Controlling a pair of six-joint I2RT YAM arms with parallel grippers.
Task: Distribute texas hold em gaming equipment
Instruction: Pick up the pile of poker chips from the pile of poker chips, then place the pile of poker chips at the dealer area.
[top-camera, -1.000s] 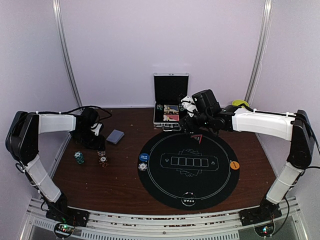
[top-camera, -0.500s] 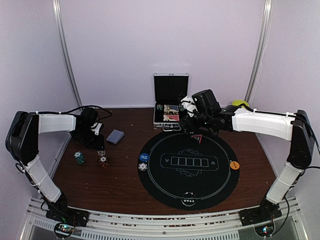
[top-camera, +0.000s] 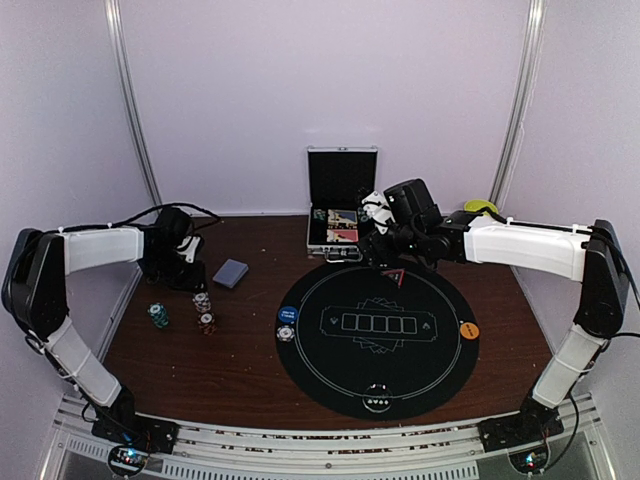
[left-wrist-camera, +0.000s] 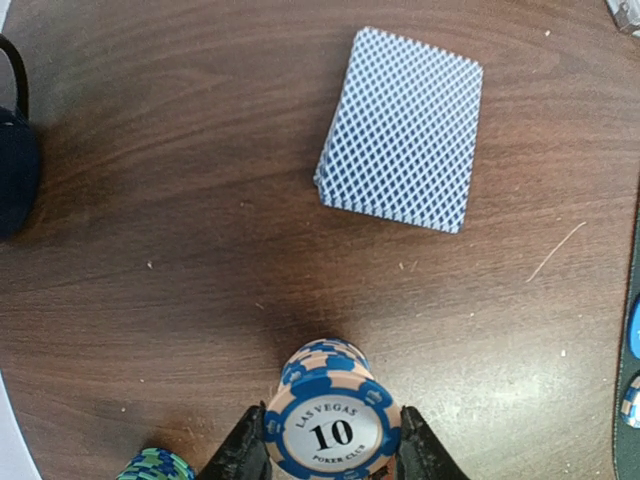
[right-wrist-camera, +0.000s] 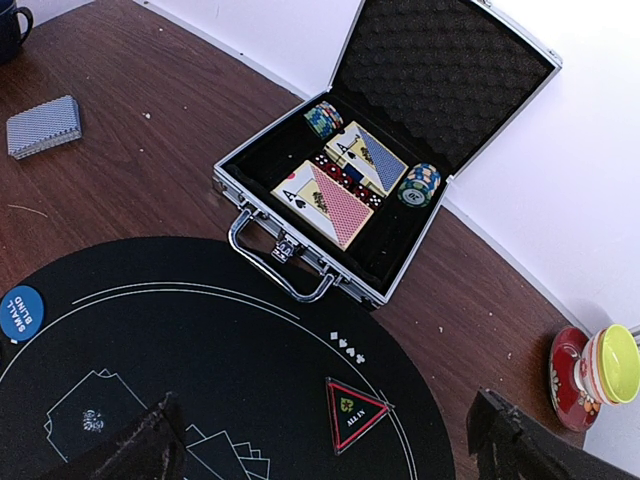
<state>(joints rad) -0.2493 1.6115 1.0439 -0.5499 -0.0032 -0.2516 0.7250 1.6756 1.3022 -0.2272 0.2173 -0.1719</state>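
Brown table (top-camera: 230, 370) carries the round black mat (top-camera: 375, 335), which is my landmark. The silver case (top-camera: 341, 205) stands open just past the mat's far edge, with boxed cards and chip stacks inside. My right gripper (right-wrist-camera: 325, 452) hangs over the mat's far rim on the case side, fingers spread wide, nothing between them. My left gripper (left-wrist-camera: 333, 455) is well off the mat's left side, pinched narrow on a blue-and-peach chip stack (left-wrist-camera: 333, 425) whose top reads 10. I can't tell if that stack is lifted or resting on the wood. The dark blue mug (left-wrist-camera: 12, 170) sits farther left of the mat than the gripper. The card deck (left-wrist-camera: 400, 130) lies face down off the mat's far-left edge, apart from the held stack. A teal chip stack (top-camera: 158, 315) and a reddish chip stack (top-camera: 207, 322) sit left of the mat, near the left gripper. The blue button (top-camera: 287, 314) is on the mat's left rim and the orange button (top-camera: 469, 330) on its right rim.
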